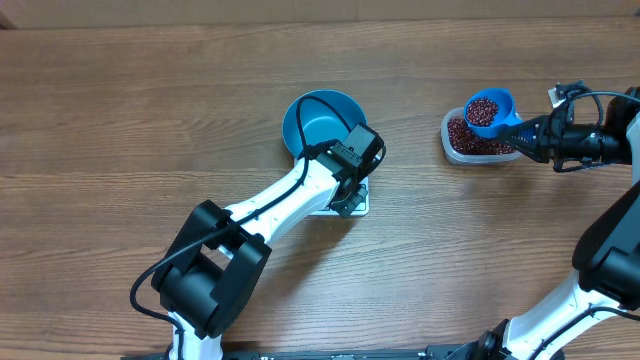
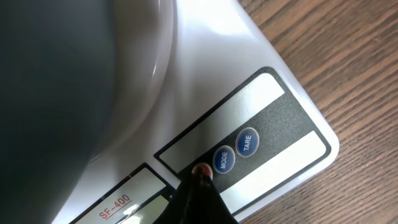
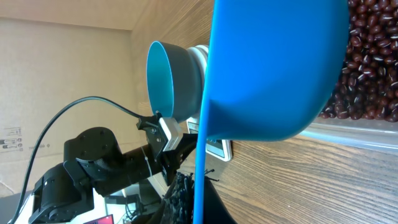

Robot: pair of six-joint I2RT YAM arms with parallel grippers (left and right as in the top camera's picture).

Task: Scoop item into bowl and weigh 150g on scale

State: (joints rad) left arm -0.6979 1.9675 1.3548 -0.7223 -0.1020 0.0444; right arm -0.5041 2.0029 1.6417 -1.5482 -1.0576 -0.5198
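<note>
The grained wooden table (image 1: 150, 120) carries a flat white square scale (image 2: 205, 74). The round, smooth teal bowl (image 1: 315, 125) sits on the scale. The left gripper (image 2: 200, 179), pinched closed, touches the scale's red button (image 2: 202, 169). Well right of the scale, a clear rounded tub (image 1: 480, 155) holds glossy oval beans (image 1: 466, 138). There the right gripper (image 1: 538, 133) clamps a bean-filled blue plastic scoop (image 3: 273, 68).

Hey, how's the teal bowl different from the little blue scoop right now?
The bowl is empty; the scoop is full of red-brown beans. The bowl rests on the scale; the scoop is held by the right gripper above the clear tub. The bowl is wider and has no handle; the scoop has one. Both are round and blue.
</note>
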